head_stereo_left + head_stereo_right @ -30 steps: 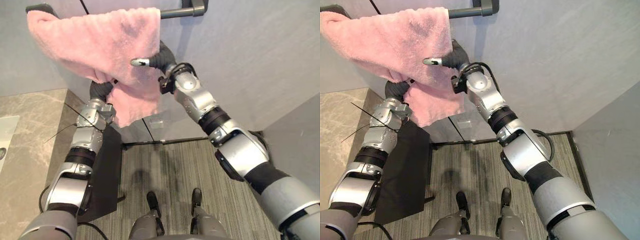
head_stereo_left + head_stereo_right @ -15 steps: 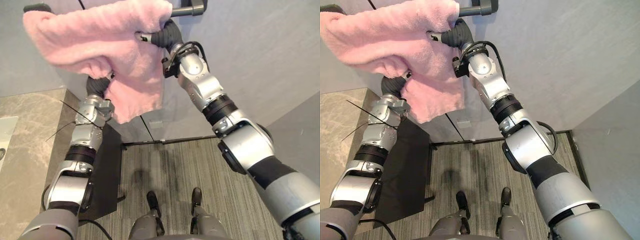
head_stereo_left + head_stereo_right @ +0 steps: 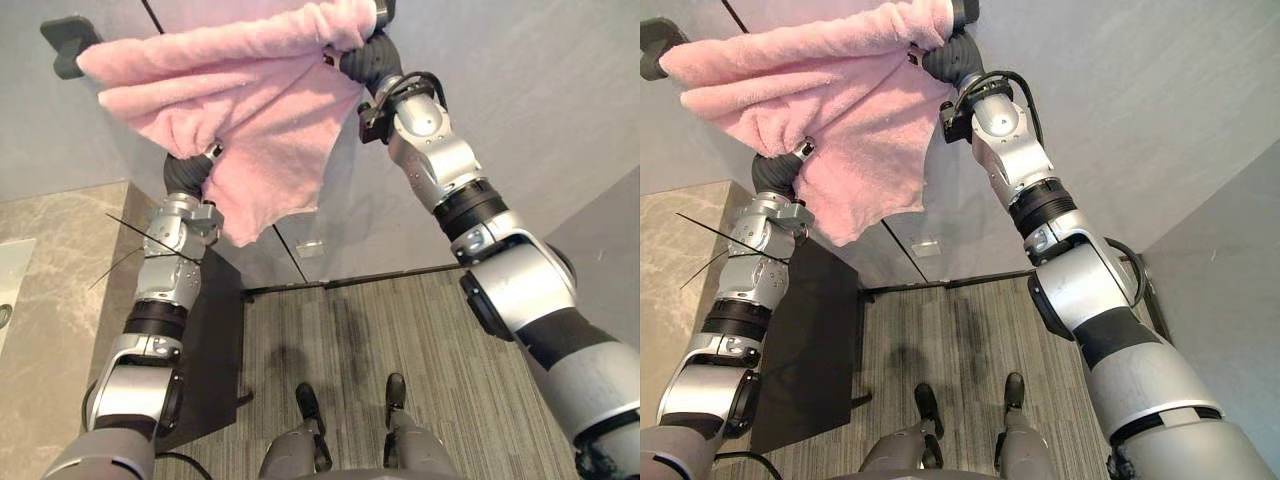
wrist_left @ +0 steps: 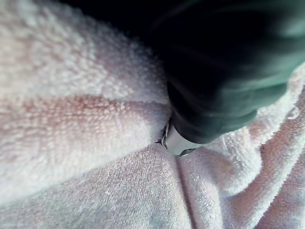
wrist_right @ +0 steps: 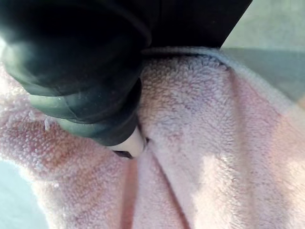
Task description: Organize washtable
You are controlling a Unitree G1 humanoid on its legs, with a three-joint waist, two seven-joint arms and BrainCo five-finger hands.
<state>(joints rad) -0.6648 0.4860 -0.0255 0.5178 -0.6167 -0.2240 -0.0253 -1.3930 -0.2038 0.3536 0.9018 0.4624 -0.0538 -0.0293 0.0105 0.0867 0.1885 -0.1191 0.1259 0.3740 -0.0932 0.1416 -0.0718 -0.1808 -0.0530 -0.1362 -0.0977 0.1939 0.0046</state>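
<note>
Both my arms are raised against the grey wall [image 3: 520,110], with the pink towel [image 3: 250,110] bunched between them, high above the floor. My right hand [image 3: 365,58] is at the towel's upper right corner, where its dark ribbed cover meets a fold of cloth. In my right wrist view the pile wraps close round the front of the hand, with one small silver sliver showing. That hand is clenched on the towel.

My left hand [image 3: 186,176] comes up from below into the hanging part of the towel, and the cloth falls over it. My left wrist view gives the same picture, terry pressed against the cover all round, and that hand is clenched on the towel too.

The towel's top edge runs from the dark rail bracket [image 3: 68,46] across to my right hand. It may lie over the rail there, but the cloth covers that line. A loose corner hangs down beside my left forearm, to the right of the marble counter [image 3: 50,300], by the far end of the dark panel [image 3: 215,340] next to it.
</note>
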